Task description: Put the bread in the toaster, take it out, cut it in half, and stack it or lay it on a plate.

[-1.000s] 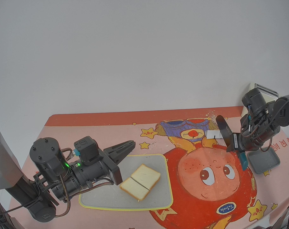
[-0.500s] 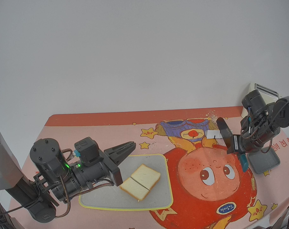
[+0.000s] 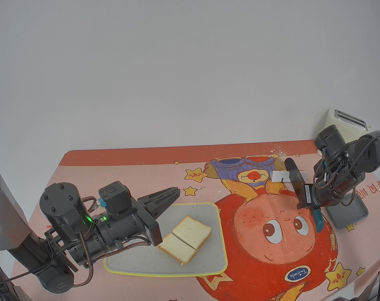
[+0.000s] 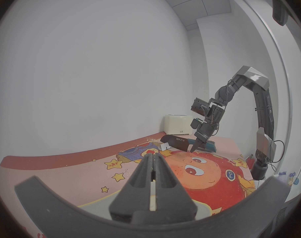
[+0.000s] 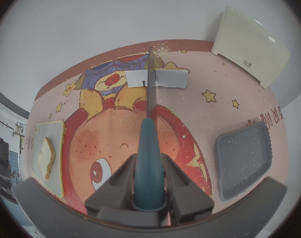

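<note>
The bread (image 3: 185, 239) lies in the lower middle of the head view on a grey, yellow-rimmed board (image 3: 135, 262). It is one pale slice with a tan crust, cut into two halves. They lie flat and touch along a cut that slants from upper left to lower right. The slice's long axis runs from lower left to upper right.

Just left of it the left gripper (image 3: 175, 192) hangs over the board's far corner. Its fingers are pressed together on nothing and point to the upper right.

At mid right the right gripper (image 3: 310, 200) is clamped on a knife (image 3: 296, 176) by its teal handle. The knife's long axis is steep, with the blade pointing up and left and the handle end down. The blade passes across the middle of a white block (image 3: 281, 175).

A grey plate (image 3: 348, 212) sits right of the gripper, and a cream toaster (image 3: 348, 124) stands behind it.

The table wears a pink and red cartoon cloth (image 3: 256, 247) dotted with crumbs. A plain white wall (image 3: 190, 63) rises beyond.
</note>
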